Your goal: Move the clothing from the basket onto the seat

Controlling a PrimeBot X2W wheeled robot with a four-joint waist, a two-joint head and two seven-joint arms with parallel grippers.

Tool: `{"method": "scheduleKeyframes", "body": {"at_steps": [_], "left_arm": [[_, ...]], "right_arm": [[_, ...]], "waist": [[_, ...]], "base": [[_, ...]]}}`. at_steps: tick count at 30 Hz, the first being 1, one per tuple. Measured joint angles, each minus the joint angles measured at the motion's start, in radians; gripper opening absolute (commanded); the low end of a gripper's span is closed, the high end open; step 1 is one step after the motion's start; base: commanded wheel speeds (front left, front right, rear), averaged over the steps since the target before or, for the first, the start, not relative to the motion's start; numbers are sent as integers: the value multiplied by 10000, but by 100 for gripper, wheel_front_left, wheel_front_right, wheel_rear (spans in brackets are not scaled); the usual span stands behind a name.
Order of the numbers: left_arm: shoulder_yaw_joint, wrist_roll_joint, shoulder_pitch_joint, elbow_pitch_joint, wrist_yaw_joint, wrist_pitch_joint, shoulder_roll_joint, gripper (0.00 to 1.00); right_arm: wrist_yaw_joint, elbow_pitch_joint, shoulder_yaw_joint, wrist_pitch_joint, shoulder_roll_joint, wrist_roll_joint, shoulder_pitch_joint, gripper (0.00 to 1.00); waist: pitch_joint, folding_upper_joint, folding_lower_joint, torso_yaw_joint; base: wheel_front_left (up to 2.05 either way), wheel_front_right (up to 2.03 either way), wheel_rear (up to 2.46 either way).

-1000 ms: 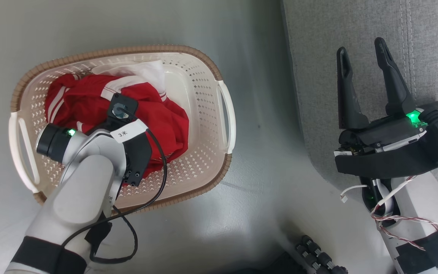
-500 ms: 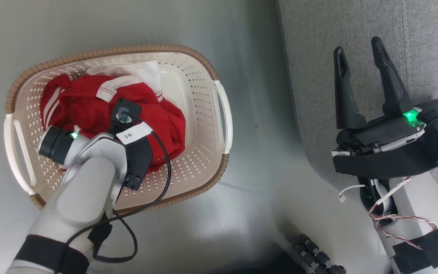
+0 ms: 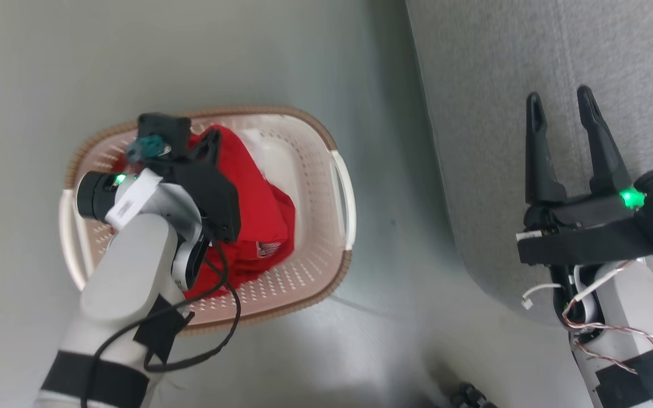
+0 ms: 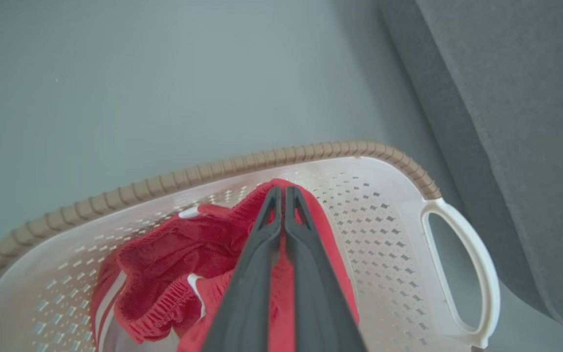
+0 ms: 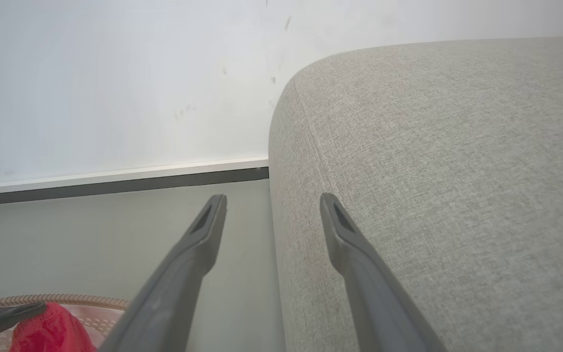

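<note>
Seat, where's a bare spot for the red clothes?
The seat is bare all around the open right jaws, from its rounded edge to the picture's top. The floor strip between seat and basket is bare too. The basket is crowded: clothing heaped, left jaws shut on it.
</note>
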Motion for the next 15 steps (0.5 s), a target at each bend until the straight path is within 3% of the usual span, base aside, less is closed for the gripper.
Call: {"method": "scheduleKeyframes", "body": {"at_steps": [15], "left_arm": [[596, -861, 2280, -1695, -443, -2445, -63, 0]], "right_arm": [[276, 347, -640, 15, -313, -182, 835, 100]], "waist": [[-2028, 0, -1, 1047]], "base": [[0, 0, 0]]}}
